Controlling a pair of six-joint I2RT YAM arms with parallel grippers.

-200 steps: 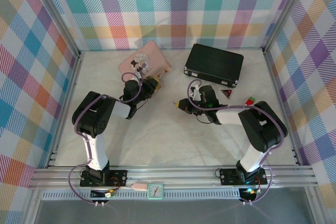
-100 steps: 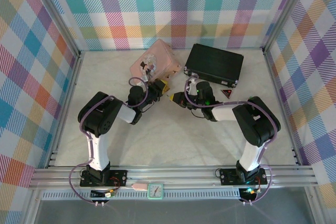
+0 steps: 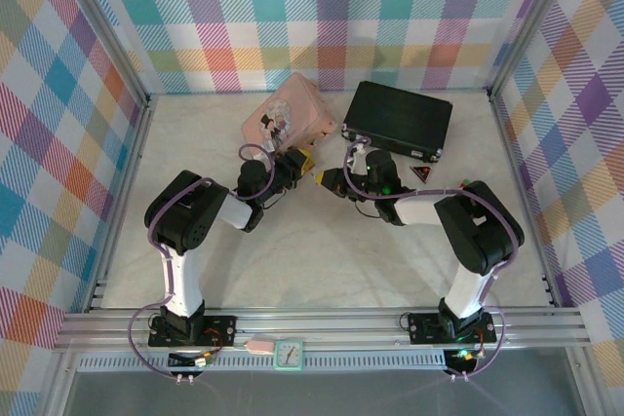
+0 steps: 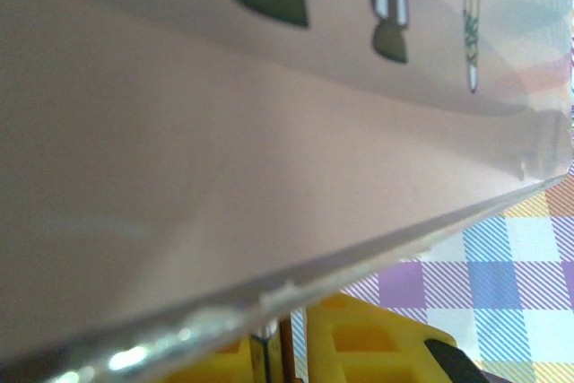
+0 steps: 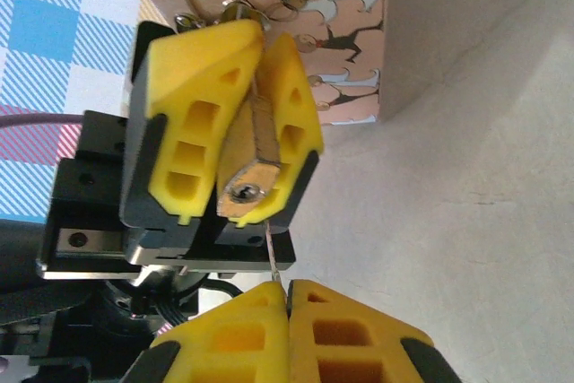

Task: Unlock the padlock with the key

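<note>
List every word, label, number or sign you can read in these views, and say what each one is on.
No text can be read here.
Pink box: printed drawings of figures, no lettering.
Clock on the front rail: dial marks too small to read.
Padlock: no legible stamp on its brass keyhole face.
Black case: no label that can be made out.

I can't read any text, label or number here. The pink box just beyond my left pincer bears drawn figures only; the clock face is too small.
</note>
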